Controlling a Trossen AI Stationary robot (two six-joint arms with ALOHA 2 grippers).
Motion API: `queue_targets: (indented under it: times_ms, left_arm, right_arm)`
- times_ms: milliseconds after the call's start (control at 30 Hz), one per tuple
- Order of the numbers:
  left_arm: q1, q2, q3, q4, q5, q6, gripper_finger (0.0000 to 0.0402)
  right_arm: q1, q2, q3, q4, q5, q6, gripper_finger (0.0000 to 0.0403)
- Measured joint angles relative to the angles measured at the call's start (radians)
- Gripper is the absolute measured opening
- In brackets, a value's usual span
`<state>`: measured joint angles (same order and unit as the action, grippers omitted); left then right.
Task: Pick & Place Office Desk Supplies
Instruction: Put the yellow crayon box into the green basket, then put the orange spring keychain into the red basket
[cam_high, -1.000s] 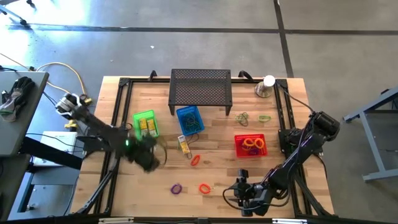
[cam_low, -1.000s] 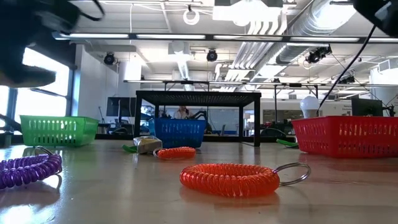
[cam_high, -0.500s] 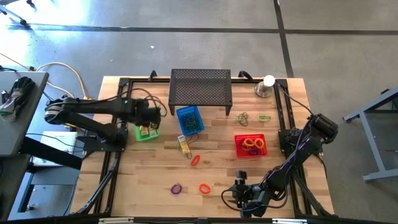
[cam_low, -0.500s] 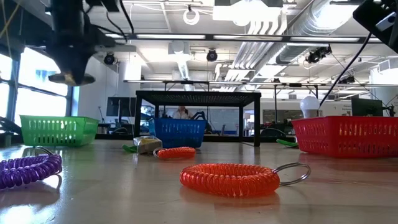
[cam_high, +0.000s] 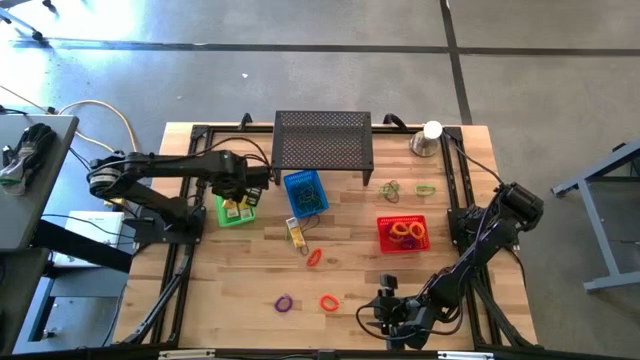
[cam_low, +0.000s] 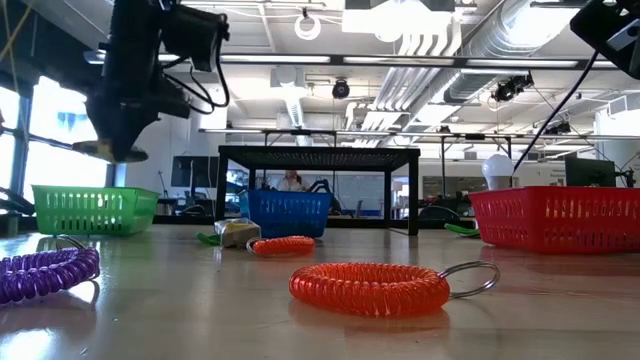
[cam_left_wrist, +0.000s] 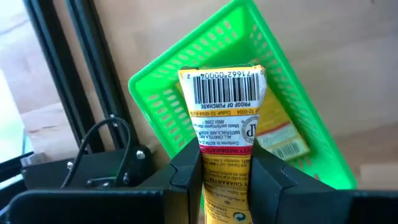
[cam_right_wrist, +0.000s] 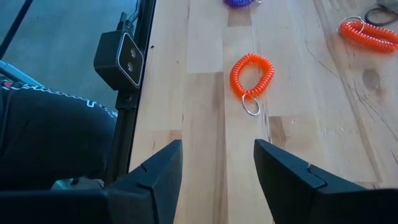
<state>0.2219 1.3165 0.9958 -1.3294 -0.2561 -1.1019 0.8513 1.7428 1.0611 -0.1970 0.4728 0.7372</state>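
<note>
From overhead, the left pincer (cam_high: 240, 190) is hanging over the green basket (cam_high: 232, 203) at the left of the surface (cam_high: 350, 270), and the right pincer (cam_high: 388, 305) is waiting low by the near edge. Loose coil loops are lying about: a purple one (cam_high: 284, 302), an orange one (cam_high: 328, 301) and a red one (cam_high: 314, 257), with another yellow packet (cam_high: 297, 233) just in front of the blue basket (cam_high: 305, 193).

From surface height, the left arm is hovering above the green basket (cam_low: 92, 209), well clear of its rim, while the orange loop (cam_low: 370, 289) is sitting untouched in front.

Through the left wrist camera, the left pincer (cam_left_wrist: 226, 163) is clamping a yellow packet (cam_left_wrist: 226, 134) upright between its fingers, directly over the green basket (cam_left_wrist: 186, 130), where another yellow packet is already lying.

Through the right wrist camera, the right pincer (cam_right_wrist: 217, 167) is standing with its fingers apart and nothing between them, facing the orange loop (cam_right_wrist: 251, 73).

I'd say the placing step is under way; the next move calls for lowering a little and letting go so the packet drops inside the basket walls.
</note>
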Motion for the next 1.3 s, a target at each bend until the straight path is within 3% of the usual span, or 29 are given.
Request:
queue_targets:
  times_ms: [267,633,800,1000,1133,1300]
  left_arm:
    - [0.007,0.052,-0.002,-0.012,-0.029,-0.013,0.0091]
    - [0.007,0.055,-0.002,-0.036,-0.009,-0.006,0.0177]
    - [0.007,0.047,0.002,-0.061,-0.01,-0.008,0.0186]
    - [-0.063,-0.022,0.021,-0.095,-0.058,-0.058,0.0186]
    - [-0.18,-0.077,0.023,-0.045,-0.128,-0.1,0.0186]
    - [-0.36,-0.075,0.023,0.081,-0.147,-0.111,0.0186]
  right_arm:
    - [0.0,-0.001,0.0,0.008,0.008,0.0,0.0187]
    - [0.0,-0.002,0.0,0.006,0.005,0.001,0.0187]
    - [-0.008,-0.016,0.0,-0.06,-0.015,0.065,0.0187]
    - [-0.055,-0.118,0.0,-0.302,-0.168,0.199,0.0187]
    - [-0.115,-0.215,0.0,-0.499,-0.369,0.281,0.0187]
    - [-0.191,-0.326,0.0,-0.803,-0.551,0.523,0.0187]
